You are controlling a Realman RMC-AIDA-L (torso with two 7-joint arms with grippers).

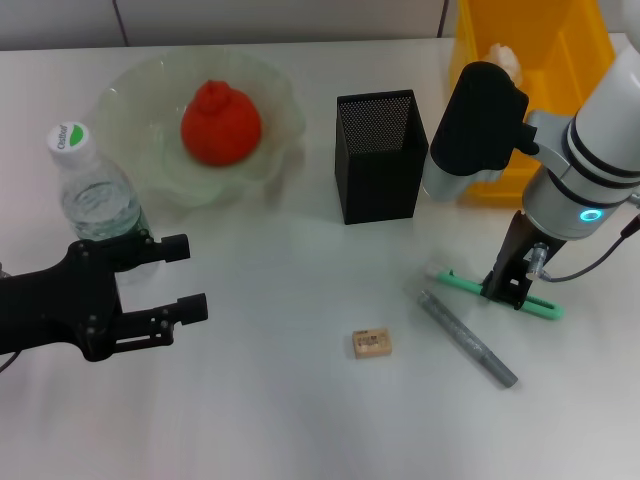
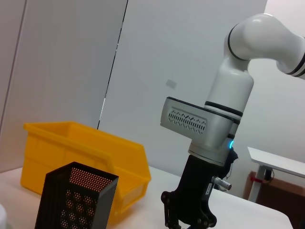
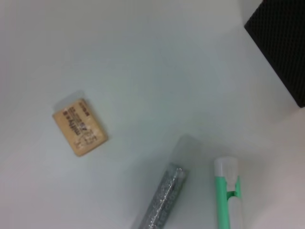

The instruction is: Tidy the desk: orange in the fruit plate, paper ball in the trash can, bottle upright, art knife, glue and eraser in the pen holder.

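Note:
The orange (image 1: 220, 122) lies in the pale green fruit plate (image 1: 130, 90) at the back left. In front of the plate the bottle (image 1: 95, 190) stands upright. My left gripper (image 1: 185, 275) is open just in front of the bottle and holds nothing. At the back right, the paper ball (image 1: 503, 55) rests in the yellow trash can (image 1: 560, 50). My right gripper (image 1: 508, 290) is down on the green art knife (image 1: 545, 306), which lies flat on the desk. A grey glitter glue stick (image 1: 467, 338) and the tan eraser (image 1: 371, 343) lie nearby. The black mesh pen holder (image 1: 380, 155) stands mid-desk.
The right wrist view shows the eraser (image 3: 79, 127), the glue stick (image 3: 164, 198), the art knife (image 3: 228, 191) and a corner of the pen holder (image 3: 281, 43). The left wrist view shows the pen holder (image 2: 76, 200), the trash can (image 2: 81, 157) and my right arm (image 2: 228, 109).

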